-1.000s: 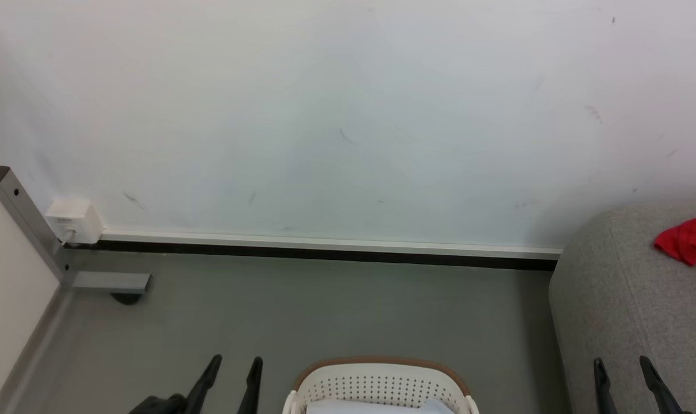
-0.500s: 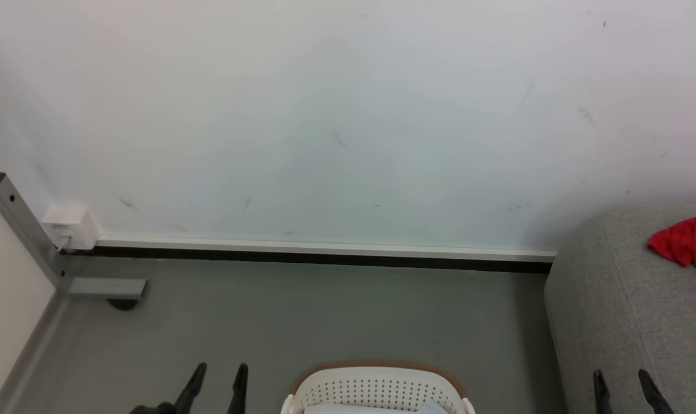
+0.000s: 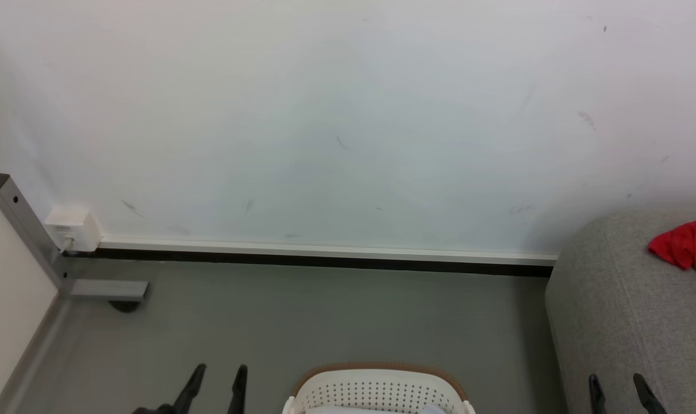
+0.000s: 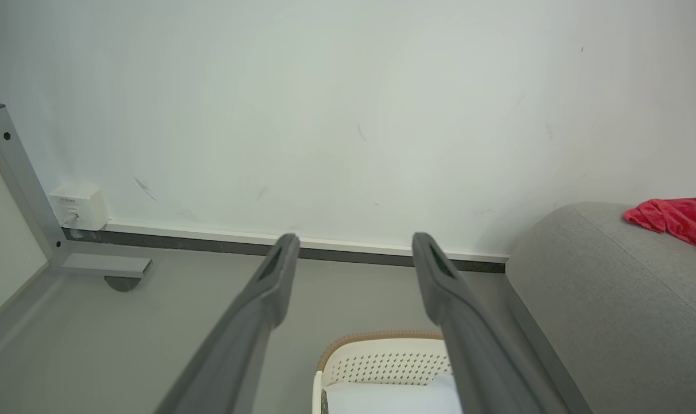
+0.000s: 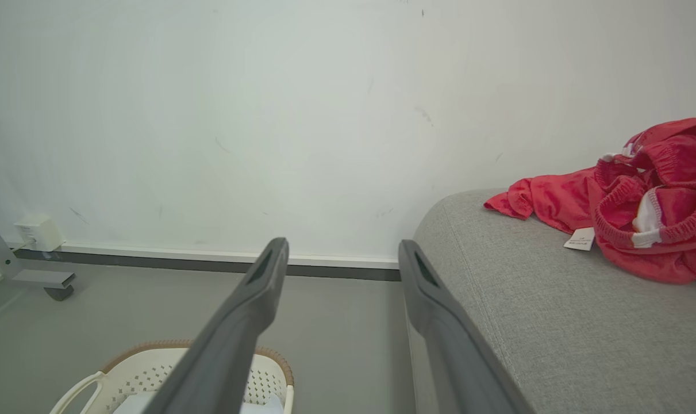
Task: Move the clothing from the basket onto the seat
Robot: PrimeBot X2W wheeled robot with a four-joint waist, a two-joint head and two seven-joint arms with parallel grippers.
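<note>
Red knit fabric, the clothing [image 5: 641,218], lies crumpled on the top of the seat [image 3: 623,310], toward its far right part and well apart from the basket [image 3: 376,394], which stands on the floor to the left of the seat at the near edge of the scene. As far as the basket's interior can be seen, it holds a pale cloth [image 4: 391,397]. Judged from its folds, the garment is light, soft and wholly limp, probably a little slick, and not fragile; it would sag and trail from any single hold. The best place to take hold, should it need shifting, appears to be the thick gathered cuff with white trim in the bunched mass, pinched deep; the small white label tag [image 5: 579,238] at the near edge is too flimsy. Orientation: in the right wrist view the heap's long axis runs left to right along the seat top, with one flat corner pointing left toward the seat's rounded end and the bulk piled to the right, where the frame cuts it off, so full length cannot be told. The left gripper [image 3: 221,369] hangs over the floor left of the basket, jaws apart and empty; the right gripper [image 3: 615,379] hangs at the seat's near edge, jaws likewise apart and empty.
</note>
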